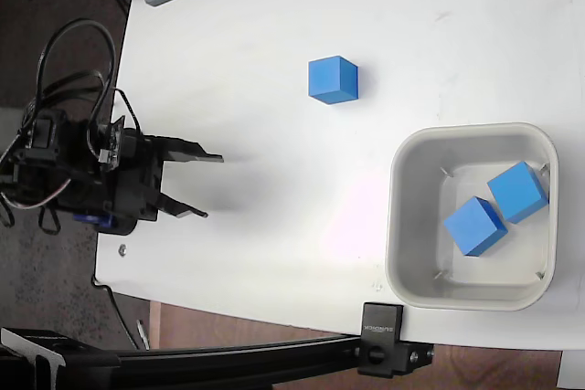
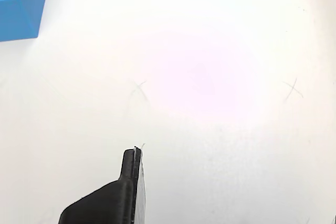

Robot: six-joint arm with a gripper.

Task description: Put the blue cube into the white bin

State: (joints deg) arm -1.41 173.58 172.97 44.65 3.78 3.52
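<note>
White tabletop (image 1: 274,25) fills nearly all of what I can see, matte and marked with faint scratches. At its right side in the fixed view sits the white bin (image 1: 402,226), squarish with rounded corners and a thick rim, close to the table's lower edge. Two blue cubes lie inside it on the floor, one (image 1: 474,225) nearer the middle and the other (image 1: 518,191) just beside it toward the right wall; whether they touch I cannot tell. My arm (image 1: 82,171) reaches in from the left edge, black and trailing cables. My claw (image 1: 202,186) hangs over bare table with its two fingers spread apart and nothing between them. The blue cube (image 1: 333,79) still outside the bin rests on the table, well apart from my claw and above-left of the bin; in the wrist view it shows at the top left corner (image 2: 20,6), with one of my fingers (image 2: 131,182) at the bottom.
</note>
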